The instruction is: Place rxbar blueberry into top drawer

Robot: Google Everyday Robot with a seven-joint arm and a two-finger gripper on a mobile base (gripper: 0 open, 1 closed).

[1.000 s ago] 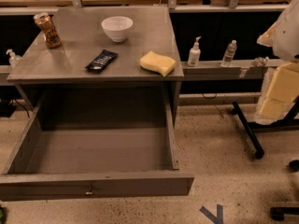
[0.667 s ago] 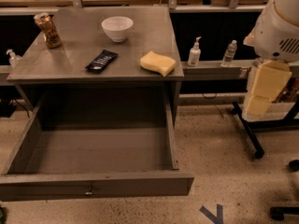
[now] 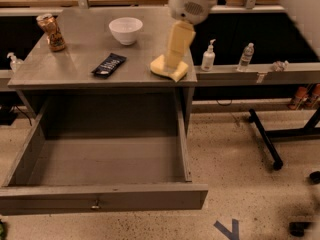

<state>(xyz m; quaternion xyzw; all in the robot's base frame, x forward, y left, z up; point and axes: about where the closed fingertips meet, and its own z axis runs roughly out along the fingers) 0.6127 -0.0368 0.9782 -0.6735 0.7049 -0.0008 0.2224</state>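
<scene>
The arm comes in from the top edge, its white rounded housing hanging above the back right of the table (image 3: pixel 75 54). Below it the cream-coloured gripper (image 3: pixel 175 54) slants down and slightly left, its lower end right over the yellow sponge (image 3: pixel 167 71) at the table's front right corner. From this angle there's no telling whether it touches the sponge, and no telling whether the gripper is apart or together. It carries nothing that can be seen.

The rxbar blueberry (image 3: pixel 108 64) lies flat on the tabletop, left of the sponge and well apart from the gripper, set on a diagonal. Behind it stands the white bowl (image 3: pixel 125 30), and the can (image 3: pixel 51 32) is at the back left corner.

The top drawer (image 3: pixel 100 196) is pulled fully out under the table, its knob (image 3: pixel 95 203) at the middle of the front panel.

Big change from a moment ago: the arm was out at the far right, off the table and above the floor, and now it has swung left across to the sponge. The bar, bowl, can and sponge sit just where they were, and the drawer is as open as before.
</scene>
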